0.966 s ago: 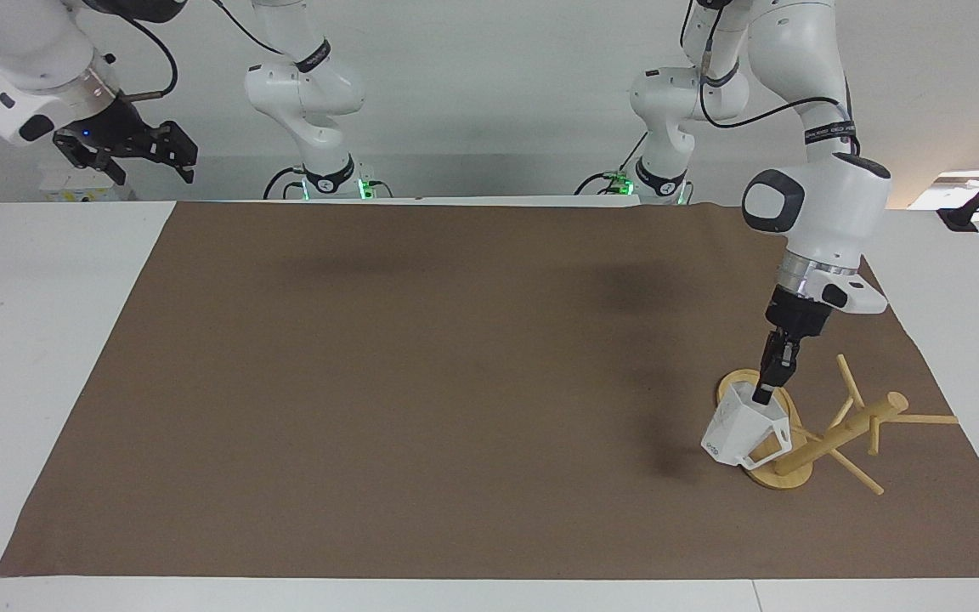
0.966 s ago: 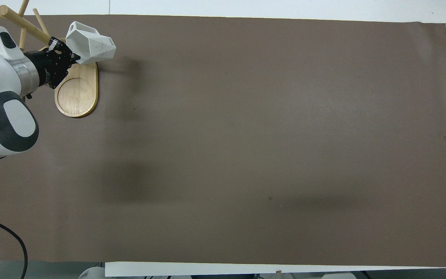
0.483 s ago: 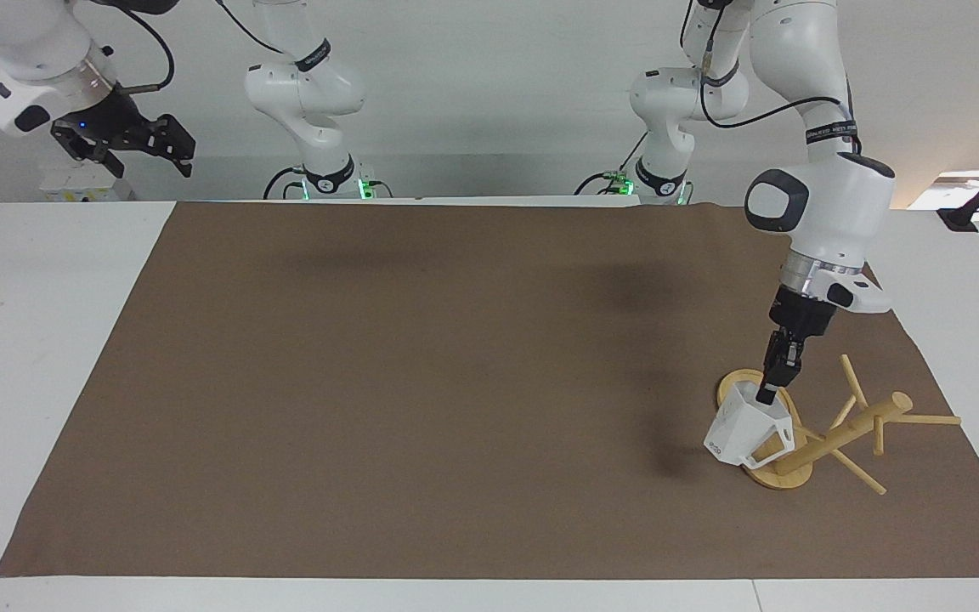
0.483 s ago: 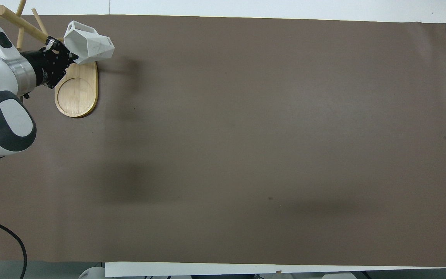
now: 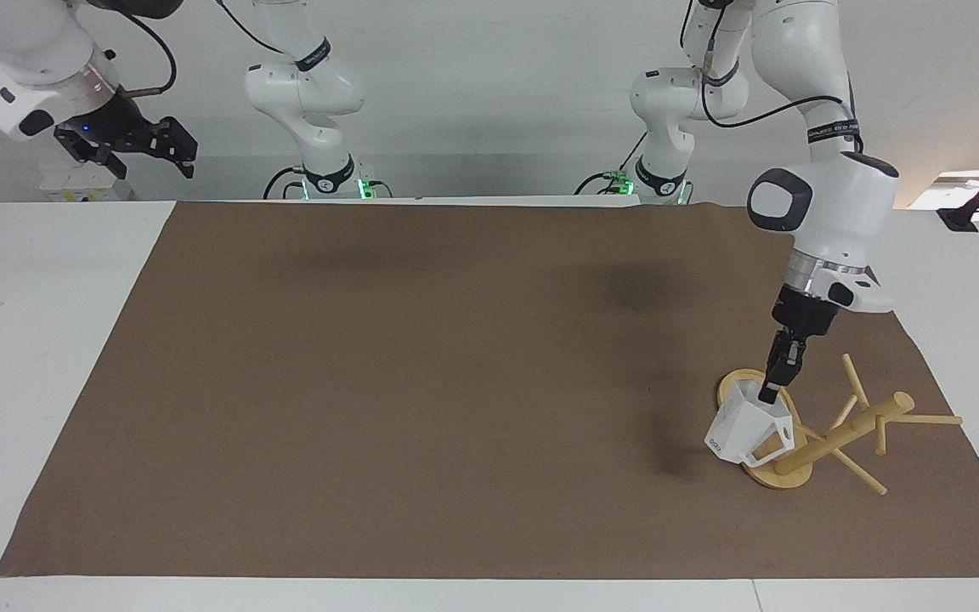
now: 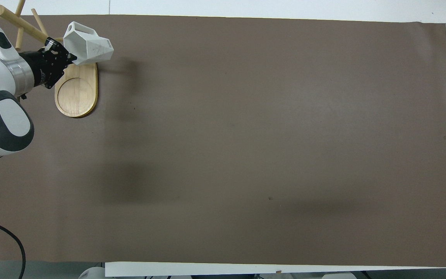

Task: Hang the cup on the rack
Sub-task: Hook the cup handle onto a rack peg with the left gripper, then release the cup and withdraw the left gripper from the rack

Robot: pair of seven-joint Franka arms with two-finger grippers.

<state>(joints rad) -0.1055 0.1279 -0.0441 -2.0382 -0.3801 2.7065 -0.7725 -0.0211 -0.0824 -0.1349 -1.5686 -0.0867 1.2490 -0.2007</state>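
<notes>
The left claw [image 5: 766,396] is clenched on the rim of the cup [image 5: 743,432] and holds it tilted over the rack [image 5: 838,432], at the left arm's end of the table [image 5: 31,340]. The rim grip probably leaves the angular handle free, so that a peg can pass through the loop. In the facing view the handle points toward the post, very near the lower peg, but I cannot tell if a peg is already inside the loop. This view also makes the upright post seem to lean strongly to the side. The overhead view shows what the facing one hides: the open mouth of the cup [image 6: 87,48], the bare oval base [image 6: 76,93], and the claw [image 6: 72,59] over its farther end. The right claw [image 5: 128,144] waits released, high over the right arm's end of the table; the overhead view shows only a dark tip at its edge.
</notes>
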